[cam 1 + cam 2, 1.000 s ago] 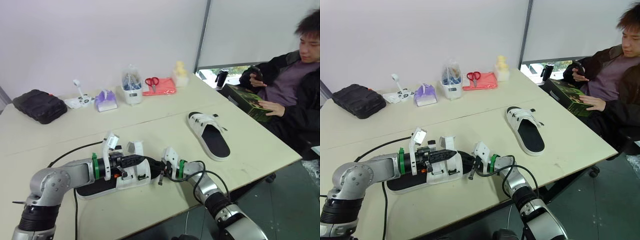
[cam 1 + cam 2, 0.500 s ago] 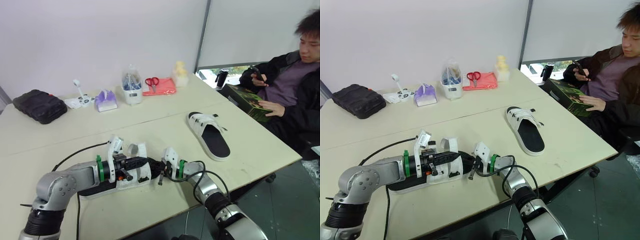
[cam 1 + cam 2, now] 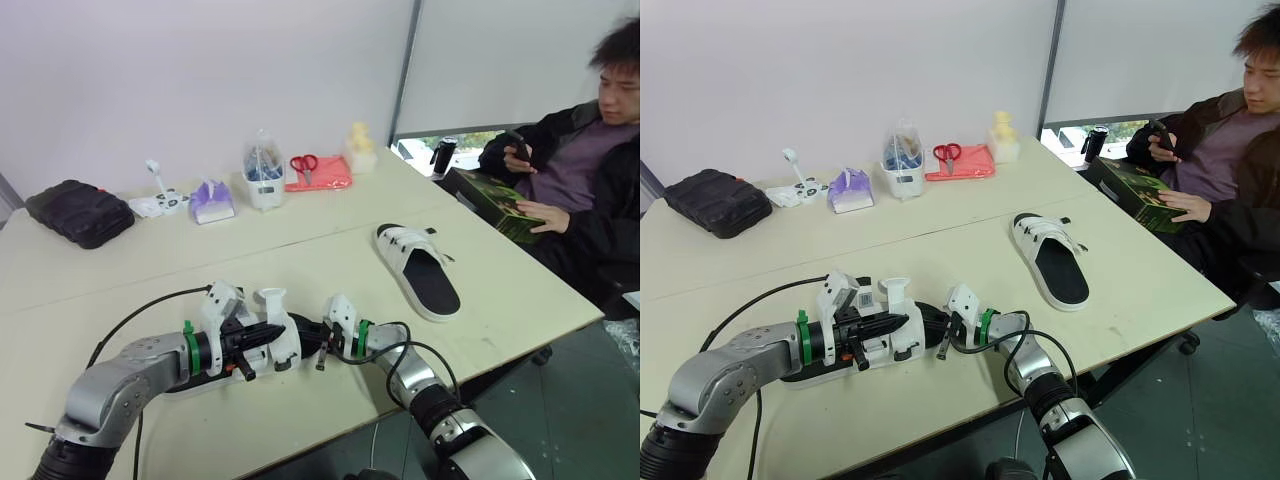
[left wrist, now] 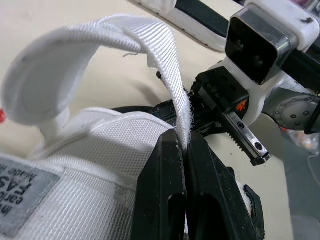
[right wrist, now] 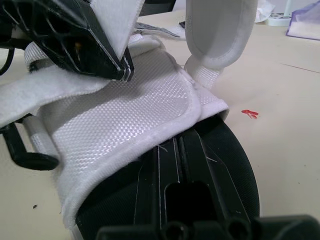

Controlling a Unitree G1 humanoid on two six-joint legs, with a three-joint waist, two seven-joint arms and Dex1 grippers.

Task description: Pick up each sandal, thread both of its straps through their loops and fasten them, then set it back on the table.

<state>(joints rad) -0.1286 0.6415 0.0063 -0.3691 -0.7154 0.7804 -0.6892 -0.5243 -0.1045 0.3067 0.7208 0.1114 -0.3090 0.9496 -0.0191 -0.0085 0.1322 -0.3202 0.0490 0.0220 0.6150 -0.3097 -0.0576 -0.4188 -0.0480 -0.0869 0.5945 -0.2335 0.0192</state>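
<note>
Low over the table [image 3: 300, 250], the left arm lies level, left pincer [image 4: 181, 139] pinching the sandal's [image 4: 100, 145] strap [image 4: 162, 50].

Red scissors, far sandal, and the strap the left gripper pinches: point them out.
red scissors [image 3: 305, 161]: left eye view, the handles.
far sandal [image 3: 433, 283]: left eye view, its black footbed.
strap [image 4: 167, 54]: left wrist view, the white webbing.

The beige table [image 3: 330, 235] spans the frame.
- Upper left: a black pouch [image 3: 78, 212].
- Far edge, left to right: a white stand [image 3: 158, 198], a purple pack [image 3: 211, 200], a white container [image 3: 263, 178], and red scissors [image 3: 305, 162] on a red cloth [image 3: 325, 178].
- Right of centre: a second sandal [image 3: 418, 270].
- Lower centre: the near sandal [image 3: 875, 350] and a black cable [image 3: 140, 312].
</note>
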